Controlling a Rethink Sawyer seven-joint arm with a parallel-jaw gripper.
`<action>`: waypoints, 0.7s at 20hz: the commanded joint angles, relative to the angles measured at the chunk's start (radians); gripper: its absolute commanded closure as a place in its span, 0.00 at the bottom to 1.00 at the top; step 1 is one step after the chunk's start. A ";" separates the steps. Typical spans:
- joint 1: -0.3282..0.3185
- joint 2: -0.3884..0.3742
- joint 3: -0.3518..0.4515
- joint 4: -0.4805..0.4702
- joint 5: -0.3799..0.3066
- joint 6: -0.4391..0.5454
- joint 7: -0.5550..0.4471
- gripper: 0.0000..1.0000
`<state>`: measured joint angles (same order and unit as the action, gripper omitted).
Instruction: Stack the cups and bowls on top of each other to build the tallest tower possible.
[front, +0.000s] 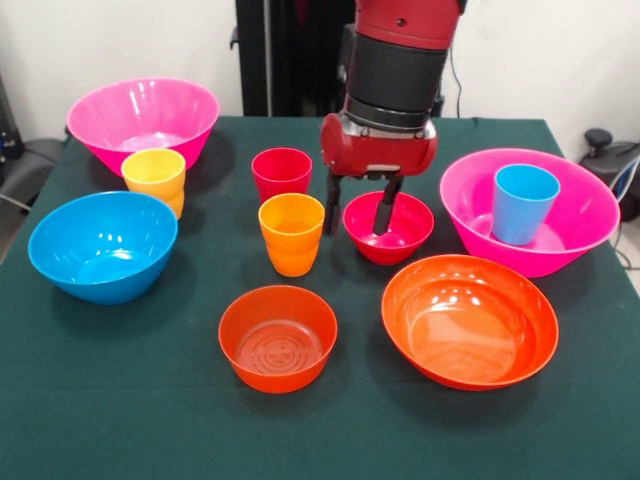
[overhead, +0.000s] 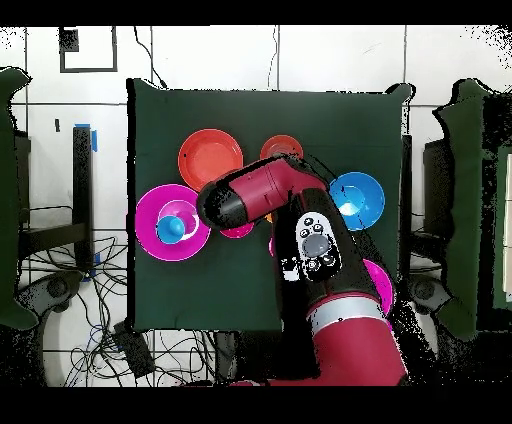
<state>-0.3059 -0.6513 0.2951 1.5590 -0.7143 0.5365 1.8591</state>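
My gripper (front: 358, 212) hangs low over the table's middle, open. One finger (front: 385, 212) hovers above the small crimson bowl (front: 405, 238); the other stands just outside its left rim. The orange cup (front: 291, 232) and red cup (front: 282, 172) stand to the left of the gripper. The yellow cup (front: 155, 178) stands in front of a large pink bowl (front: 145, 115). The blue cup (front: 524, 202) stands inside the other pink bowl (front: 560, 240). The blue bowl (front: 103, 245), small orange bowl (front: 278, 337) and wide orange bowl (front: 470, 320) sit nearer the front. In the overhead view the arm (overhead: 260, 195) hides the gripper.
All pieces rest on a dark green tablecloth (front: 130, 400). In the overhead view the wide orange bowl (overhead: 210, 158), blue bowl (overhead: 357, 198) and blue cup (overhead: 174, 228) show around the arm. Cables lie on the floor beside the table.
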 joint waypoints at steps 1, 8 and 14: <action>0.010 -0.002 0.104 0.087 0.009 0.070 -0.154 0.00; 0.012 0.024 0.073 0.040 -0.064 0.071 -0.186 0.00; -0.070 0.068 0.107 0.001 -0.084 0.062 -0.284 0.00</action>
<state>-0.3228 -0.6607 0.3268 1.5781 -0.7149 0.5367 1.8591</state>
